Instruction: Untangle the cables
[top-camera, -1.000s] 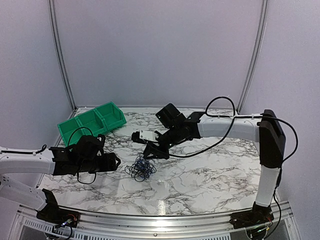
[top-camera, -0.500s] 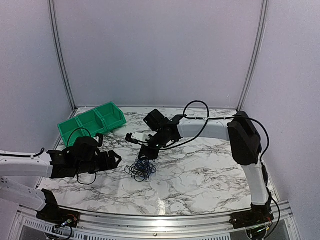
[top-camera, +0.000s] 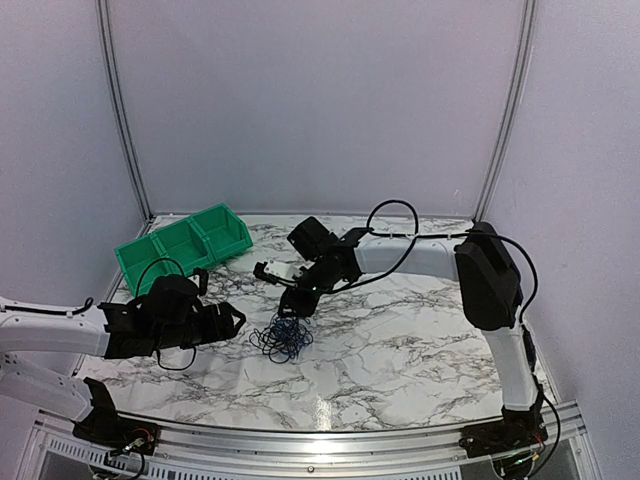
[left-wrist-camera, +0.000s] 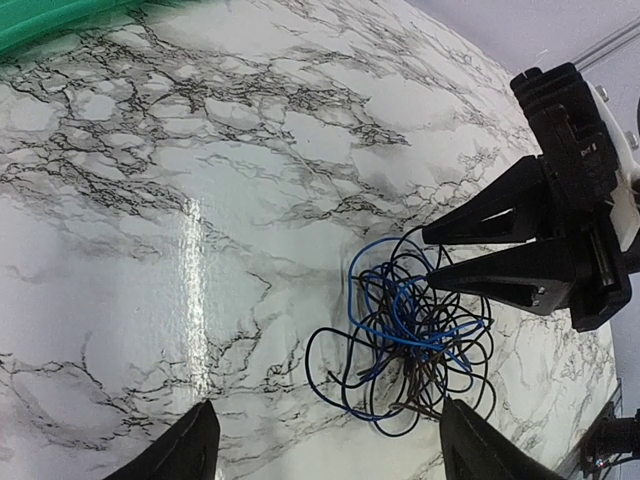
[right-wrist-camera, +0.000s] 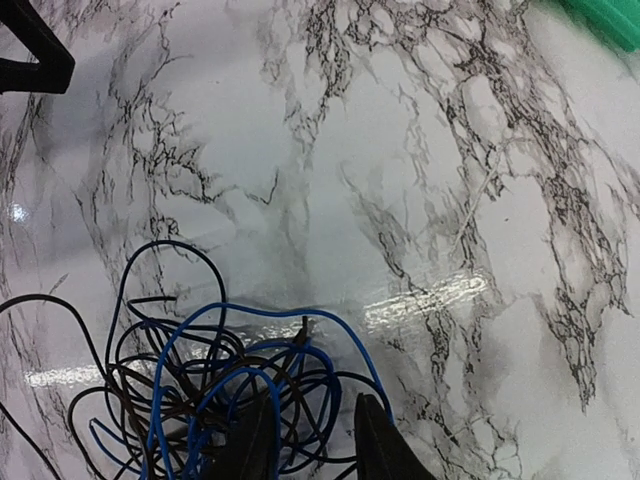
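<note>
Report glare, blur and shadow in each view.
Top external: sharp, with one small glare spot on the table near the front rail. Left wrist: a vertical glare streak on the marble left of the cables, which are in focus. Right wrist: a horizontal glare streak right of the cables, and the right tool is a dark, soft-edged shape at the bottom edge.

right claw (left-wrist-camera: 430, 258) at cables (left-wrist-camera: 410, 340) far side, left claw (top-camera: 236, 321) nearby, bare tabletop (top-camera: 420, 345) right

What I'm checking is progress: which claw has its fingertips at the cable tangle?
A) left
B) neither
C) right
C: the right claw has its open tips at the tangle of black and blue cables, while the left claw sits apart from it.
</note>
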